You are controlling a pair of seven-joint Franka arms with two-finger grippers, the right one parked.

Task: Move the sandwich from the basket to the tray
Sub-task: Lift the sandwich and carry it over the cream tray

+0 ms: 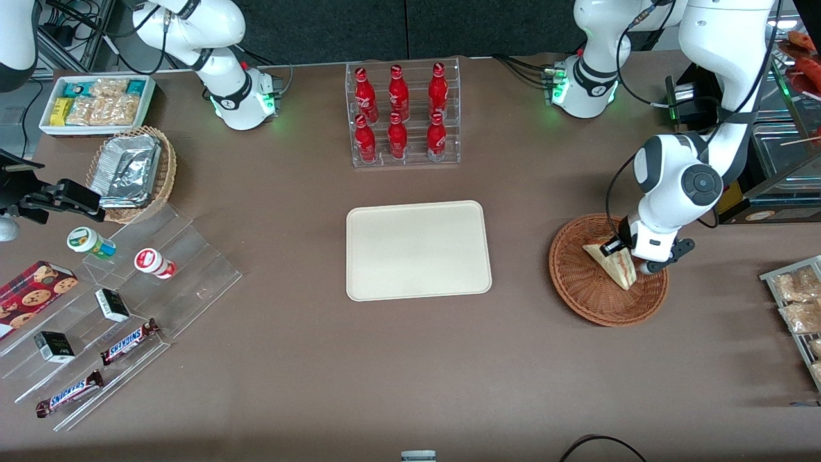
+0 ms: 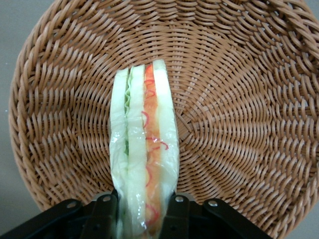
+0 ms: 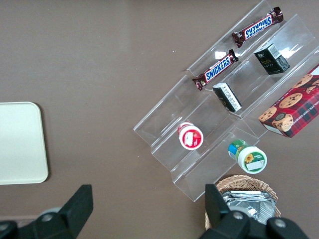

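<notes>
The sandwich (image 1: 612, 264) is a cream wedge in clear wrap, with red and pale filling along its cut edge (image 2: 144, 164). It stands on edge in the reddish-brown wicker basket (image 1: 580, 289) toward the working arm's end of the table. My gripper (image 1: 632, 260) is down in the basket (image 2: 239, 99), shut on the sandwich's thick end with a black finger (image 2: 102, 214) on each bread face. The cream-beige tray (image 1: 418, 250) lies flat at the table's middle, beside the basket, with nothing on it.
A clear rack of red bottles (image 1: 403, 114) stands farther from the camera than the tray. A tan basket with foil (image 1: 131, 168), a white snack bin (image 1: 96, 102) and a clear stepped display of snacks (image 1: 102, 314) lie toward the parked arm's end. Packaged snacks (image 1: 798, 301) sit near the basket.
</notes>
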